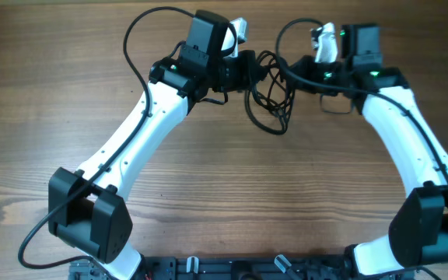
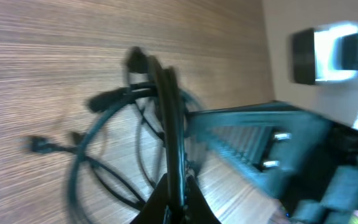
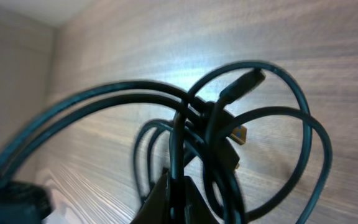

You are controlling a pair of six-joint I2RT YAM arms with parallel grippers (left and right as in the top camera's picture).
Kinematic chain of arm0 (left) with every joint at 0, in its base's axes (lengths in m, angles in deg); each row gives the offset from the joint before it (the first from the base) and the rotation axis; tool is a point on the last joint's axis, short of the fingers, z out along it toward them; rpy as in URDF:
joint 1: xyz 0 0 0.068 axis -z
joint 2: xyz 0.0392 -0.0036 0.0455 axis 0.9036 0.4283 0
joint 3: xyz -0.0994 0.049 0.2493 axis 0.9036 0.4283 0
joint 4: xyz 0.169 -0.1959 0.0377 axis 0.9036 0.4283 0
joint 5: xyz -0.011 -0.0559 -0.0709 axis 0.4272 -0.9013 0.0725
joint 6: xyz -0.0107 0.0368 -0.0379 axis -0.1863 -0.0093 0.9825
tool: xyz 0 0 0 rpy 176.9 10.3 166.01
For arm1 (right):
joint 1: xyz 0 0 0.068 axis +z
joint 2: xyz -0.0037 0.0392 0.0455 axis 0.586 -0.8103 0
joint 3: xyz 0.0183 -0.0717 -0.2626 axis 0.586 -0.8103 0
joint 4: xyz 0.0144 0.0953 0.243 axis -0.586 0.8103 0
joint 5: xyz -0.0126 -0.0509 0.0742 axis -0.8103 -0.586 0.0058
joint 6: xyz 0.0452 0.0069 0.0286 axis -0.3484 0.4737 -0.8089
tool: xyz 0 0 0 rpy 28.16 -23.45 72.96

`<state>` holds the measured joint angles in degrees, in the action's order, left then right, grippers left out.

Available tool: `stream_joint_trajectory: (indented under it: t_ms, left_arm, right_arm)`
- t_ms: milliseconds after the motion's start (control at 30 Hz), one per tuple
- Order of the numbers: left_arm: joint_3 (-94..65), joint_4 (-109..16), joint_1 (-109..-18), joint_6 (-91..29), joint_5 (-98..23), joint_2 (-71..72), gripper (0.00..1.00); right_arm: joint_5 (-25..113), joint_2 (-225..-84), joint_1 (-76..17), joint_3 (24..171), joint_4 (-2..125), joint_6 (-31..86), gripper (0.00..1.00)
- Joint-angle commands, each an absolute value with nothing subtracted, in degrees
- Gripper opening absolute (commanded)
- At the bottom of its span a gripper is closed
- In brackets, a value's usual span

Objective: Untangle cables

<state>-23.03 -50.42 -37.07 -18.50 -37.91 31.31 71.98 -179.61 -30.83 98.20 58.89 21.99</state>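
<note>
Wooden table (image 1: 224,194) fills the view from above. The black cables (image 1: 269,105) hang in a messy bunch near 12 o'clock above the table. The left claw (image 1: 247,70) is at the bunch's 10 o'clock side. The right claw (image 1: 298,70) is at its 2 o'clock side. From up here I cannot tell how the claws are set.

From the left wrist, the left claw (image 2: 173,186) is at 6 o'clock, pinched tight on a few strands of the cables (image 2: 166,106). Loops spread out toward 9 o'clock over the wood.

From the right wrist, the right claw (image 3: 174,186) is at 6 o'clock, squeezed onto the cables (image 3: 185,112). Big loops curl toward 3 o'clock. A plug (image 3: 244,82) pokes up at 1 o'clock.
</note>
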Motion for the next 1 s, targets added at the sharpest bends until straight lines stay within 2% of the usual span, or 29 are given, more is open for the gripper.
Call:
stream_joint_trajectory:
  t_ms: [0,200,300,467,667,800,867,967]
  left_arm:
    - [-24.0,-49.0,-37.2,-18.2,-31.6,30.2,0.04]
    - [-24.0,-45.7,-37.2,-18.2,-22.0,30.2,0.11]
    - [-23.9,-43.1,-37.2,-18.2,-18.7,30.2,0.11]
    - [-23.9,-39.8,-37.2,-18.3,-13.7,30.3,0.07]
    - [-23.9,-41.7,-37.1,-18.6,-16.1,30.4,0.07]
    - [-23.9,-43.3,-37.9,-18.6,-16.9,30.4,0.08]
    - [-23.9,-43.4,-40.1,-17.3,-16.9,30.4,0.09]
    - [-23.9,-43.3,-45.7,-16.4,-18.1,30.4,0.10]
  right_arm:
    - [80.2,-174.5,-37.8,100.4,59.3,22.0,0.04]
    - [96.5,-170.4,-51.6,100.4,59.9,22.2,0.04]
    - [102.8,-170.4,-58.2,100.4,60.0,22.2,0.04]
    - [105.8,-170.4,-64.8,100.4,61.2,22.1,0.04]
    - [103.4,-170.5,-61.9,99.8,64.2,21.9,0.04]
    - [105.6,-170.4,-55.2,99.8,61.9,16.4,0.04]
    - [109.5,-170.4,-49.2,99.9,55.9,11.4,0.05]
    - [110.3,-170.2,-38.2,100.0,35.8,-4.7,0.05]
